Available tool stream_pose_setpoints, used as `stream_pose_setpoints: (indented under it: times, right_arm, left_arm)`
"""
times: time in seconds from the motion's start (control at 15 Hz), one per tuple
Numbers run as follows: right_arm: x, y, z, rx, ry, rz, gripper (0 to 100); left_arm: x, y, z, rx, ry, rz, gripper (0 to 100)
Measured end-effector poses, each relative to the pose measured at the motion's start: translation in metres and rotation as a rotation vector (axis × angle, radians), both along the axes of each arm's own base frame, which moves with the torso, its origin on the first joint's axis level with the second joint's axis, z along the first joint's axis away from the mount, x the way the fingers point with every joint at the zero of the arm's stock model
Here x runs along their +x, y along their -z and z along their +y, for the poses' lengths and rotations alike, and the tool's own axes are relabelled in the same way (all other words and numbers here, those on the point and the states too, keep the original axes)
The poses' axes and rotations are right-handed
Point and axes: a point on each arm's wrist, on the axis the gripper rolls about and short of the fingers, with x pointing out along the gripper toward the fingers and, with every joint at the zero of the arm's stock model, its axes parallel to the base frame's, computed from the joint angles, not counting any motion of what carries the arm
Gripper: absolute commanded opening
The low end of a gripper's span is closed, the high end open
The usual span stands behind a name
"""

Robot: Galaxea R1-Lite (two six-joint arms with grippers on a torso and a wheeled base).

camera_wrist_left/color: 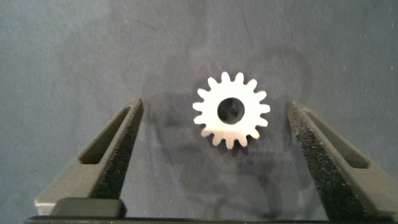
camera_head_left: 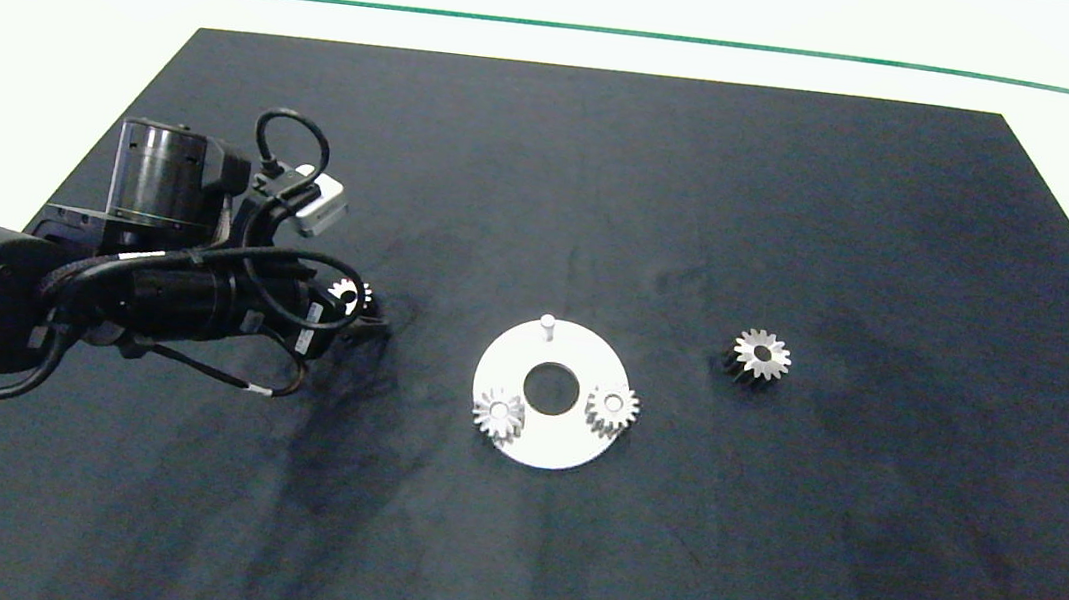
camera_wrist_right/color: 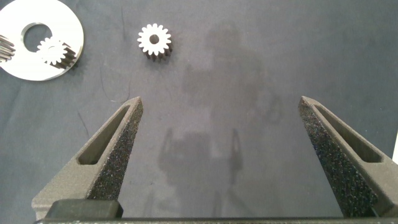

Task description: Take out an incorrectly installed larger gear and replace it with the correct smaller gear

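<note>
Gears lie flat on the dark mat either side of the white plate: the smaller gear at its 9 o'clock, the larger gear at 3 o'clock. The left gripper straddles the smaller gear, fingers spread clear of its teeth. The right gripper, also spread open, sits at the mat's 3 o'clock edge.

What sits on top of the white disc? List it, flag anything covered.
On the white disc: the left silver gear and right silver gear, either side of its centre hole, and a bare peg at the far edge. The disc face beneath each gear is covered.
</note>
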Motion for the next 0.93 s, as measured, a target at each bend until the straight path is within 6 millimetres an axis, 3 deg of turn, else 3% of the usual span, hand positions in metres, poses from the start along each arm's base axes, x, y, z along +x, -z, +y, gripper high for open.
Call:
stream_pose_setpoints:
  times: [0.93]
  right_arm:
    - [0.0014,0.0032,-0.0012,0.002,-0.001,0.013,100]
  left_arm:
    - [0.0017,0.0037,-0.0009,0.0,0.0,0.014,62]
